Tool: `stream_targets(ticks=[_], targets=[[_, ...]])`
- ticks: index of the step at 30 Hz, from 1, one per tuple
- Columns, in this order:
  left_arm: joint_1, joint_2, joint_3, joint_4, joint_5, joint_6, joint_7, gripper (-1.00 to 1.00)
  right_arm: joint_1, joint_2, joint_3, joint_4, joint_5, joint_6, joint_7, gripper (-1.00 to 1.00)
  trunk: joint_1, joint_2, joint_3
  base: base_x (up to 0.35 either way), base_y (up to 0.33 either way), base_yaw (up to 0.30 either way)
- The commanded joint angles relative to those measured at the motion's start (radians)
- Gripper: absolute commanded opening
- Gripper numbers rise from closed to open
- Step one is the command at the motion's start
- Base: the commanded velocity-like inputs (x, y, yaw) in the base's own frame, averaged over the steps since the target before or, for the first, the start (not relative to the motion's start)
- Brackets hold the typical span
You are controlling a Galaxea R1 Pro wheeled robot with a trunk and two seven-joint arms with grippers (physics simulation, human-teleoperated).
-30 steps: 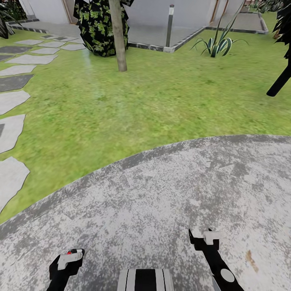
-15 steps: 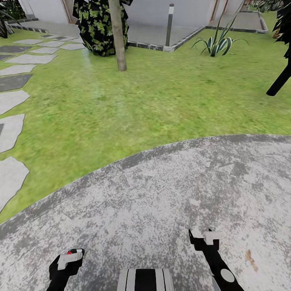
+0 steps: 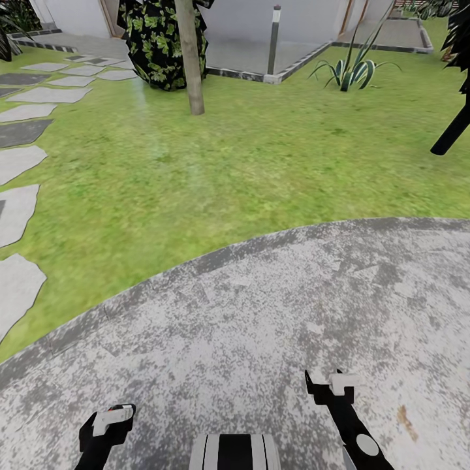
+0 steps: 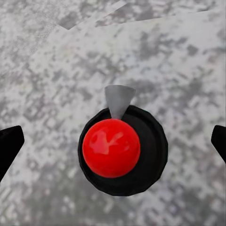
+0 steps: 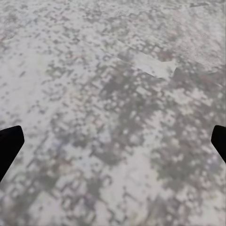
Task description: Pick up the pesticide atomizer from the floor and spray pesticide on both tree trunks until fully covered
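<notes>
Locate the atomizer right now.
Left wrist view: the atomizer stands upright on the grey paving, centred between the open left gripper's fingers, untouched.

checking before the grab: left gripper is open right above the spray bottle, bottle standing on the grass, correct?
Not quite. The spray bottle stands on the grey mottled paving, not on the grass; the left wrist view shows speckled stone all around its red top. The rest holds: the left gripper is open, its fingertips wide apart on either side of the bottle.

Head view high, facing forward-down over grey paving (image 3: 274,313), both wrist views close above that paving
</notes>
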Motion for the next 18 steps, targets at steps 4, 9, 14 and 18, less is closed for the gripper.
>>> stream_targets(ticks=[4, 9, 14, 18], targets=[[0.0, -0.001, 0.001, 0.001, -0.004, -0.003, 0.003, 1.0, 0.0, 0.0, 0.0, 0.0, 0.0, -0.003, -0.001, 1.0, 0.0, 0.0, -0.001, 0.002, 0.0, 0.0], [0.0, -0.001, 0.001, 0.001, -0.004, -0.004, 0.003, 1.0, 0.0, 0.0, 0.0, 0.0, 0.001, -0.003, 0.0, 1.0, 0.0, 0.0, -0.001, 0.0, 0.0, 0.0], [0.022, -0.007, 0.001, 0.006, -0.004, 0.008, 0.008, 1.0, -0.001, 0.014, -0.008, 0.023, -0.022, -0.005, -0.005, 1.0, 0.0, 0.0, -0.001, 0.0, 0.0, 0.0], [0.029, -0.008, 0.001, 0.005, -0.003, 0.008, 0.008, 1.0, -0.001, 0.007, -0.004, 0.034, -0.023, -0.007, -0.004, 1.0, 0.0, 0.0, -0.001, 0.0, 0.0, 0.0]])
